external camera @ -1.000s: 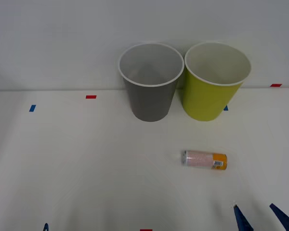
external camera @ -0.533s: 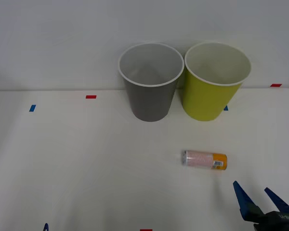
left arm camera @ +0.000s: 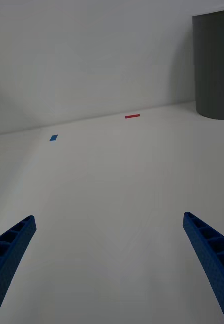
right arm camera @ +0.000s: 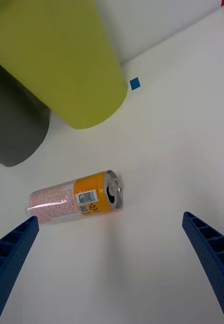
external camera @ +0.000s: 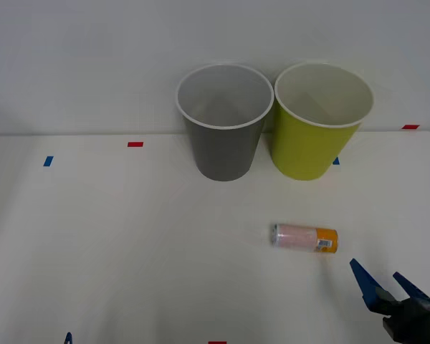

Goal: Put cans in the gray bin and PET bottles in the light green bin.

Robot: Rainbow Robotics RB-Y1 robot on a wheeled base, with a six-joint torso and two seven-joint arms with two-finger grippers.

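Note:
A slim can (external camera: 304, 237) with a pale pink body and an orange end lies on its side on the white table, in front of the light green bin (external camera: 321, 122). The gray bin (external camera: 223, 122) stands just left of the green one, both upright at the back of the table. My right gripper (external camera: 385, 281) is open, low at the front right, a short way in front and right of the can. Its wrist view has the can (right arm camera: 75, 198) ahead between the blue fingers (right arm camera: 10, 253), with both bins beyond. My left gripper (external camera: 29, 337) is open at the front left edge.
Small red tape marks (external camera: 135, 144) and blue tape marks (external camera: 48, 161) dot the white table along the back. A white wall rises behind the bins. The gray bin's side (left arm camera: 215, 66) stands far off in the left wrist view.
My right gripper has come up from the bottom edge and moved forward toward the can. The can, bins and left gripper have not moved.

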